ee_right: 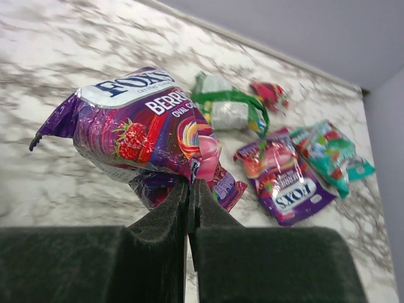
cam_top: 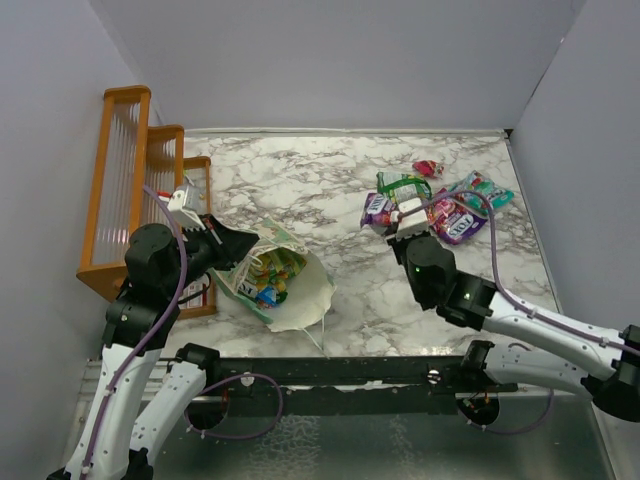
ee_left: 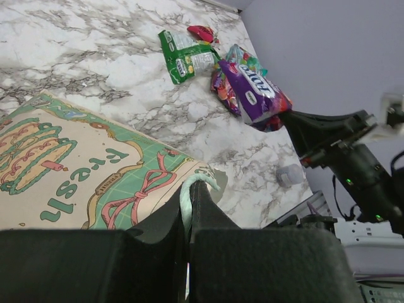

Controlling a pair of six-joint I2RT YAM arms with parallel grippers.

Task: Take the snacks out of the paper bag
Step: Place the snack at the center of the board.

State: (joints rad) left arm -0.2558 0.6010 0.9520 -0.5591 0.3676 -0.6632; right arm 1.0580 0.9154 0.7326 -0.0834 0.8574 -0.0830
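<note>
The paper bag [cam_top: 300, 300] lies on its side on the marble table, white mouth facing the near edge, with several colourful snacks [cam_top: 270, 275] inside. My left gripper [cam_top: 232, 245] is shut on the bag's mint-green cord handle, next to the cream printed panel [ee_left: 76, 170]. My right gripper [cam_top: 403, 222] is shut on the lower edge of a purple berry packet [ee_right: 136, 123], holding it well above the table. Behind it lie a green packet [ee_right: 230, 107], a red one [ee_right: 270, 95], another purple one [ee_right: 287, 183] and a teal one [ee_right: 328, 151].
An orange wooden rack [cam_top: 130, 180] stands along the left wall beside my left arm. A small round translucent disc [ee_left: 290, 175] sits on the table near the front edge. Grey walls close the table on three sides.
</note>
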